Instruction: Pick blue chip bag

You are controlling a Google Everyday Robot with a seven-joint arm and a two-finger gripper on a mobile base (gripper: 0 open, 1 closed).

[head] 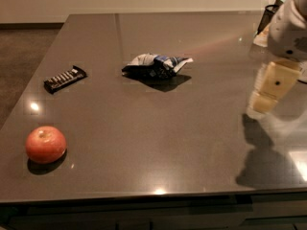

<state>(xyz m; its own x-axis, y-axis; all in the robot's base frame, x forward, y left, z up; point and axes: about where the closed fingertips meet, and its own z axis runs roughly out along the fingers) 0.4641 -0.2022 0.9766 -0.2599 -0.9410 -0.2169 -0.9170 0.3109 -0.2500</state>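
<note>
At the right edge of the frame, the gripper [265,99] is showing as a pale cream, blocky piece with one small dark dot on its face. Above it, the arm [288,30] is showing a rounded white casing, also dotted.

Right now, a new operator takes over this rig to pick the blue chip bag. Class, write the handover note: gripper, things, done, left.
Gripper: at the right edge of the view, above the table, well to the right of the bag and not touching it.
Blue chip bag: lies crumpled mid-table, toward the far side.
Also there: apple at near left, black candy bar left of the bag, both apart from it.
Done: bag not grasped yet.
Left: reach across to the bag, grasp it, lift it.
</note>
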